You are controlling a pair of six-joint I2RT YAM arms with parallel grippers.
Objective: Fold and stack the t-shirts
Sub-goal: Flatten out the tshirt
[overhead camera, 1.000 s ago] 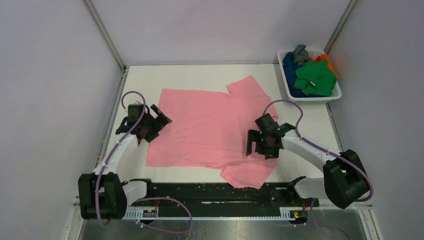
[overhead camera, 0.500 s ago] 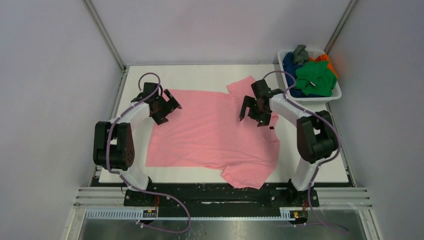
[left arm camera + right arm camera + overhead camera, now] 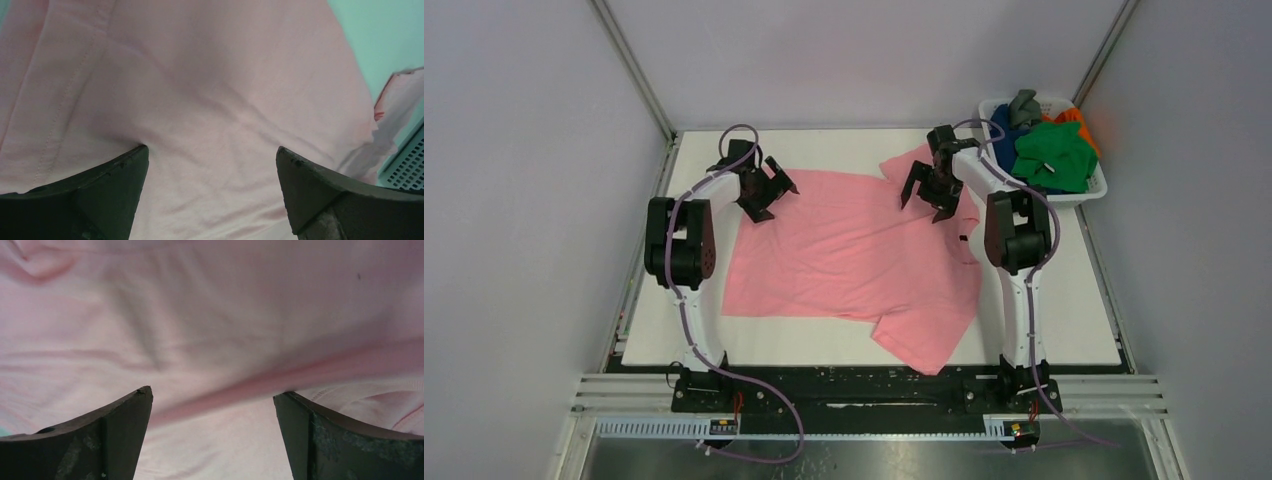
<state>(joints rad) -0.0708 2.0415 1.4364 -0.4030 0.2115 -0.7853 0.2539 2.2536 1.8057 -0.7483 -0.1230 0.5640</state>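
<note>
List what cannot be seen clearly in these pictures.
Top view: the far edge of the pink t-shirt is partly hidden under the left gripper and right gripper.
Wrist views: whether the open fingers touch the cloth; frame edges cut the shirt off.
Top view: how many t-shirts fill the basket; they overlap in a heap.

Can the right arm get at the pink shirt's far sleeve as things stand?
Probably yes. The right end effector hangs open just over the far sleeve of the pink t-shirt, and its wrist view shows only cloth beneath, nothing in between.
</note>
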